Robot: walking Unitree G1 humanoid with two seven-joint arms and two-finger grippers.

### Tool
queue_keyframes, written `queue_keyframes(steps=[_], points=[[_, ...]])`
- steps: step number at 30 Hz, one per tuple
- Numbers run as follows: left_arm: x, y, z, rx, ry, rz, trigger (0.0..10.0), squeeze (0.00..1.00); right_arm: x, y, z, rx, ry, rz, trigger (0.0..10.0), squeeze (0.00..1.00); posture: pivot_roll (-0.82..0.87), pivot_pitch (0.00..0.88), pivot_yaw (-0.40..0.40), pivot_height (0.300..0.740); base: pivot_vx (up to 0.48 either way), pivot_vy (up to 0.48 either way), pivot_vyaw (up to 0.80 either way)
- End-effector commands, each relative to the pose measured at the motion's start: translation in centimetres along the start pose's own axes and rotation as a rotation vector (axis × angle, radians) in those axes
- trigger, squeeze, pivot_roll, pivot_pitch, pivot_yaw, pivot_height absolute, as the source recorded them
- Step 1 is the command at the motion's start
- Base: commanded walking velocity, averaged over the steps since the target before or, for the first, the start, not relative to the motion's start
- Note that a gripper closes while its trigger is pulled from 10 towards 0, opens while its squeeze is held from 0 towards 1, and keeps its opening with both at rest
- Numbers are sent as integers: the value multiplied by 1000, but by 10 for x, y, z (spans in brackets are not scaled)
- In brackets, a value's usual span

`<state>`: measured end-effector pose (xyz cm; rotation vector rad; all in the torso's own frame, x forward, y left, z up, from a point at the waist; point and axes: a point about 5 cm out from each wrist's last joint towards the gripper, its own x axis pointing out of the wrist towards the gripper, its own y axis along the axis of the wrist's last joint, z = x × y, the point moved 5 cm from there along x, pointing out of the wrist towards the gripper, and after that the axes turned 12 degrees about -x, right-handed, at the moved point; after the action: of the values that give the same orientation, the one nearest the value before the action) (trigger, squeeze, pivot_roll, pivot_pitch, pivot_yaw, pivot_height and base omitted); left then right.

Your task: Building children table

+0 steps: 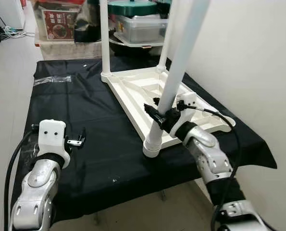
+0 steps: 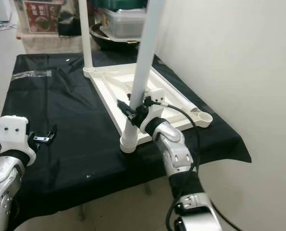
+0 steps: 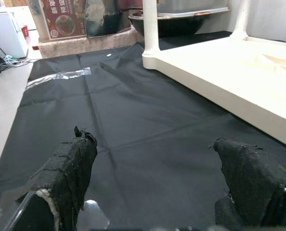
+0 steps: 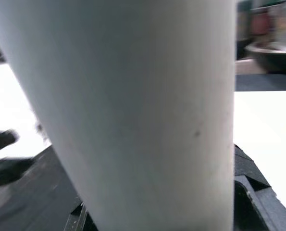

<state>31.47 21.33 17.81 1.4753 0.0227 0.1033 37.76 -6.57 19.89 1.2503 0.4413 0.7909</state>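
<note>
Gripping a white leg (image 1: 167, 98), right gripper (image 1: 161, 114); no legible writing.

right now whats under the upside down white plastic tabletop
A black cloth lies under the upside-down white plastic tabletop, spreading past its edges. Whatever the cloth covers is hidden. The right gripper grips the white leg standing in the near corner socket.

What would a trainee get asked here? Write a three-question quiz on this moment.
1. True or false: the right gripper is clamped on a white table leg.
2. How many legs already stand in the upside-down tabletop? A) one B) three C) four
3. Fill in: the left gripper rests open on the black ____.

Key: 1 true; 2 B, with one corner socket unfilled; 3 cloth.
</note>
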Motion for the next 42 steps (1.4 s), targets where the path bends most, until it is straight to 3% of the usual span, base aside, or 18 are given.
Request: queue_keyframes(steps=[1, 3, 13, 20, 27, 29, 30, 31, 32, 34, 35, 36, 41, 42], points=[[1, -4, 0, -4, 1, -14, 10000, 0, -2, -24, -21, 45, 111, -80, 0, 0, 73, 0, -101, 740, 0, 0, 0], [2, -5, 2, -6, -3, -14, 10000, 0, 1, -25, -27, -2, 252, -107, 0, 0, 76, 0, -108, 740, 0, 0, 0], [-2, -8, 2, -12, 1, -17, 10000, 0, 12, -13, -26, 32, 433, -73, 0, 0, 99, 0, -135, 740, 0, 0, 0], [-4, -9, 1, -27, 9, -19, 10000, 0, 10, -13, -24, 85, 478, -37, 0, 0, 106, 0, -140, 740, 0, 0, 0], [-5, -9, 0, -41, 16, -20, 10000, 0, 13, -21, -18, 130, 392, -34, 0, 0, 107, 0, -142, 740, 0, 0, 0], [-8, -8, -3, -47, 32, -15, 10000, 0, 13, -50, -2, 158, -7, -114, 0, 4, 102, 0, -133, 740, 0, 0, 0], [-8, -8, -3, -47, 32, -15, 10000, 0, 13, -50, -2, 158, -7, -114, 0, 4, 102, 0, -133, 740, 0, 0, 0], [-9, -8, -4, -50, 38, -14, 10000, 0, 8, -62, 3, 178, -146, -153, 0, 4, 100, 0, -132, 740, 0, 0, 0], [-9, -8, -4, -50, 38, -14, 10000, 0, 8, -62, 3, 178, -146, -153, 0, 4, 100, 0, -132, 740, 0, 0, 0], [-9, -8, -5, -49, 40, -16, 10000, 0, -5, -78, 5, 196, -347, -224, 0, 0, 95, 0, -119, 740, 0, 0, 0], [-9, -8, -5, -49, 40, -16, 10000, 0, -5, -78, 5, 196, -347, -224, 0, 0, 95, 0, -119, 740, 0, 0, 0], [-8, -7, -6, -46, 39, -16, 10000, 0, -13, -85, 10, 197, -464, -278, 0, 0, 93, 0, -116, 740, 0, 0, 0], [-7, -5, -6, -44, 39, -12, 10000, 0, -18, -92, 18, 204, -564, -334, 0, 0, 97, 0, -115, 740, 0, 0, 0], [-6, -3, -6, -43, 40, -8, 10000, 0, -25, -98, 26, 205, -660, -386, 0, 0, 101, 0, -114, 740, 0, 0, 0]])
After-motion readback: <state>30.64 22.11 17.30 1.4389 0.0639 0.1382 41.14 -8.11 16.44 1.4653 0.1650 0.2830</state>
